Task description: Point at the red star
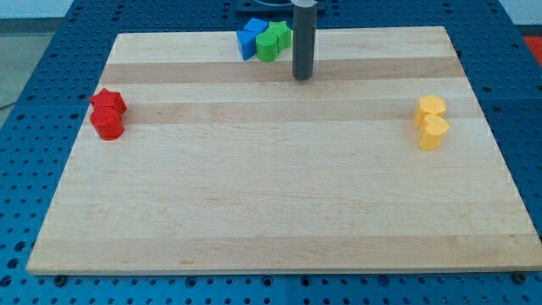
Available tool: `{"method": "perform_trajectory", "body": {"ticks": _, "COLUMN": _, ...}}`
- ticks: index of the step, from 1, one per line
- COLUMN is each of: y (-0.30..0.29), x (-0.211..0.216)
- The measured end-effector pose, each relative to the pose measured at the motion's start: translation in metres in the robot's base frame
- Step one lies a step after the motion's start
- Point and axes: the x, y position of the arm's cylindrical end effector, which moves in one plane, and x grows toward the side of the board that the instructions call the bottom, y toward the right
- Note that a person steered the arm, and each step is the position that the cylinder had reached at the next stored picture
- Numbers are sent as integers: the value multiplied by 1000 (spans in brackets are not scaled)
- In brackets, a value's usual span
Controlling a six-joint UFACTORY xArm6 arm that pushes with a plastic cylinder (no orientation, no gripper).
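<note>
Underneath everything, a blue perforated table (pixel 34 51), showing on all sides. On it, a pale wooden board (pixel 279 195) with lengthwise grain, filling most of the view and bearing every block. Next in size, a straight dark rod (pixel 303 38), coming down from the view's top, just right of centre, upright. At its lower end, my tip (pixel 302 78), resting near the board's top edge; plain and bare, clasping nothing, touching no block. Just to the view's left of the rod, hard against the board's top edge, a tight cluster: a blue block (pixel 250 39) and a green block (pixel 271 42), touching each other, more blue and green behind them, shapes not clear enough to name. Well apart at the view's right edge, two yellow blocks (pixel 432 121), one directly above the other, touching. Far across at the view's left edge, level with the yellow pair, two red pieces pressed together: an upper red block (pixel 108 102), bright red, glossy, with a jagged, pointed outline, seemingly the red star, and a lower red block (pixel 107 124), rounder in outline, touching it from the view's bottom. Too small to be sure which of the two is the star. Well apart from my tip, down and to the view's left of it, with bare wood between.
</note>
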Motion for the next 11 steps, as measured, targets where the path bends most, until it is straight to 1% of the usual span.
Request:
{"method": "perform_trajectory", "body": {"ticks": 1, "y": -9, "x": 24}}
{"method": "perform_trajectory", "body": {"ticks": 2, "y": -67, "x": 30}}
{"method": "perform_trajectory", "body": {"ticks": 5, "y": -314, "x": 16}}
{"method": "perform_trajectory", "body": {"ticks": 6, "y": -337, "x": 18}}
{"method": "perform_trajectory", "body": {"ticks": 7, "y": -337, "x": 28}}
{"method": "perform_trajectory", "body": {"ticks": 10, "y": -275, "x": 29}}
{"method": "perform_trajectory", "body": {"ticks": 11, "y": -331, "x": 29}}
